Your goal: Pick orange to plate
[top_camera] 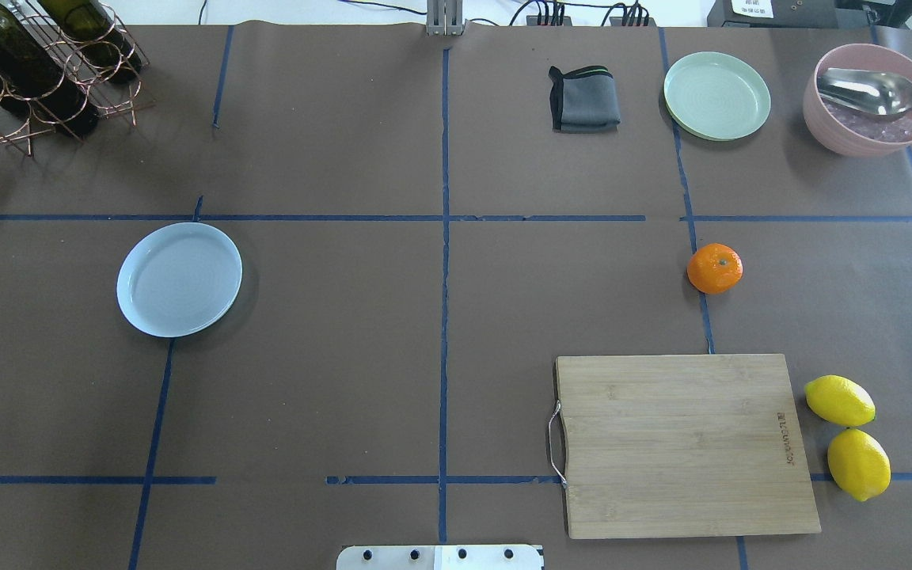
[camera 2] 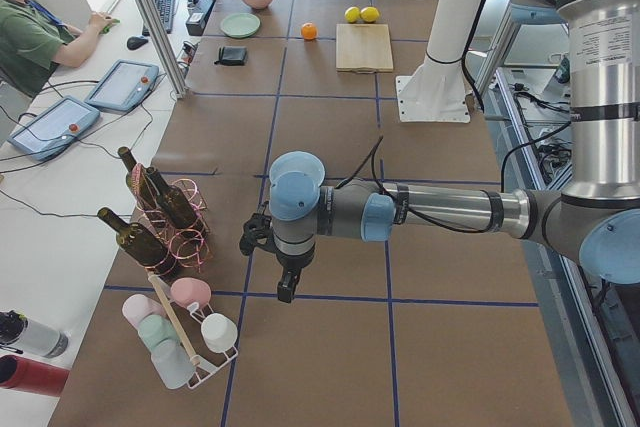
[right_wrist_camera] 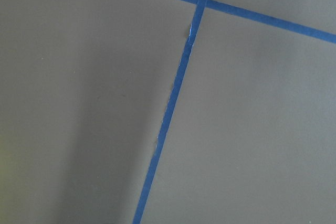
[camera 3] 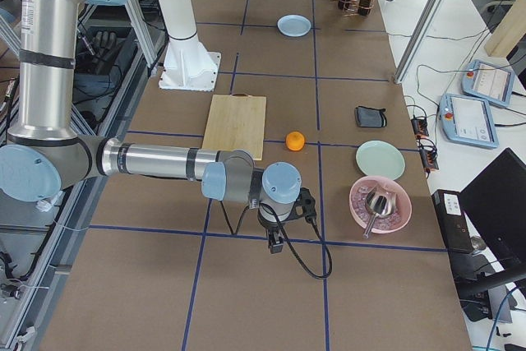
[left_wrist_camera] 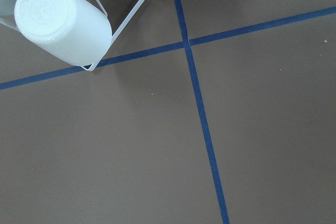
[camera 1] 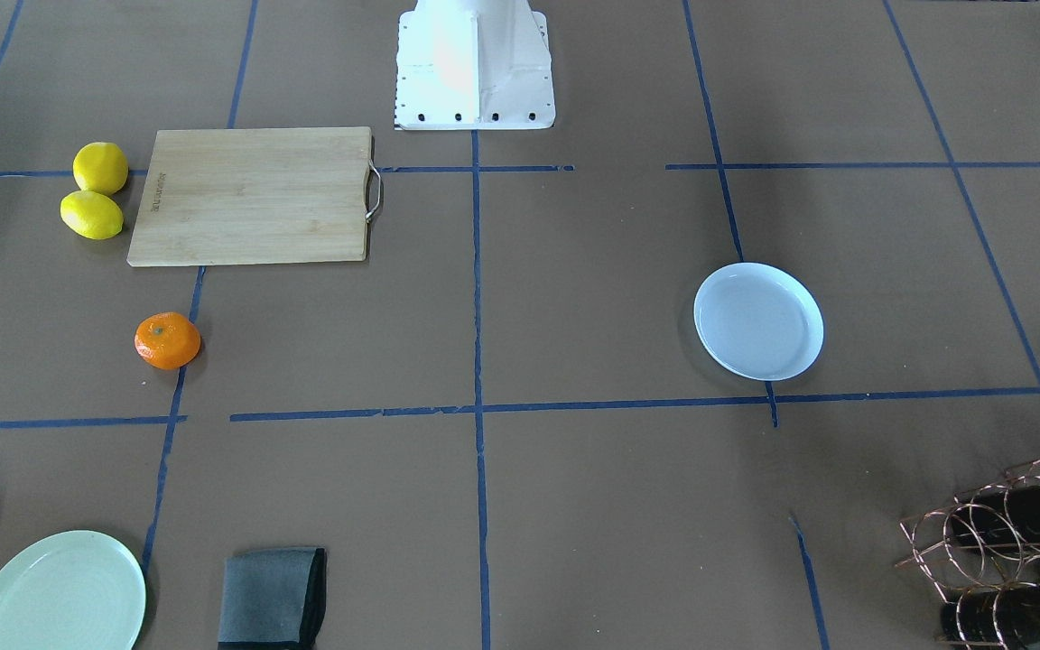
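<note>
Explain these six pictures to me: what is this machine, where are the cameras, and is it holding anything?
This is a robot with two arms at a table marked with blue tape. Two pictures look down on it, one from behind the robot, one facing it. Two look along it from either end: they show the left tool and the right tool hanging above the table. Two come from cameras on the wrists. On the table lie an orange, a bluish plate, a green plate, two lemons, a cutting board, a cloth and a pink bowl with a spoon. The orange lies untouched; I cannot tell whether the tools are open.
</note>
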Motion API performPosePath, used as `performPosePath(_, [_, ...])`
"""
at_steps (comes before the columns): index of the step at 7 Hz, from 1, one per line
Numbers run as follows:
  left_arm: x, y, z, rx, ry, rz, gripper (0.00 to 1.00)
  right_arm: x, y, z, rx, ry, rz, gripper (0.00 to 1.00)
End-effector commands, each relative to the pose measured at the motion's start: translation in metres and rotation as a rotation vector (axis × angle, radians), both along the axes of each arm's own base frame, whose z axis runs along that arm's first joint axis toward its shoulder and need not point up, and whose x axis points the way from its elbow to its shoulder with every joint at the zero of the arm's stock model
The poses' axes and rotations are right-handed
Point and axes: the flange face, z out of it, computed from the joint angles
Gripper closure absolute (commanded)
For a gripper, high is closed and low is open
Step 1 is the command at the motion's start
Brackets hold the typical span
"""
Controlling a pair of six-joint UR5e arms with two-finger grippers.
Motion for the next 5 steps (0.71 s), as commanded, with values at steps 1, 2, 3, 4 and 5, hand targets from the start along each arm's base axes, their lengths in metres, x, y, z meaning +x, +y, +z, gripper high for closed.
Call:
performPosePath(1, [0.001, -0.048, -0.050, 0.173, 0.008, -0.006, 0.00, 0.000, -0.005, -0.003, 0.085, 0.000, 0.009, 0.00])
performPosePath(2, [0.001, -0.054, -0.078, 0.259, 0.013, -0.004, 0.00, 0.000, -0.020, -0.026, 0.081, -0.005, 0.060, 0.00])
performPosePath(3, [0.003, -0.057, -0.118, 0.397, 0.020, 0.004, 0.00, 0.000, -0.030, -0.047, 0.110, -0.007, 0.089, 0.00])
performPosePath(4, [0.007, -0.062, -0.145, 0.596, 0.025, 0.010, 0.00, 0.000, -0.034, -0.057, 0.181, -0.012, 0.093, 0.00])
performPosePath(5, [0.020, -0.064, -0.142, 0.648, 0.042, 0.017, 0.00, -0.001, -0.032, -0.055, 0.192, -0.014, 0.091, 0.00])
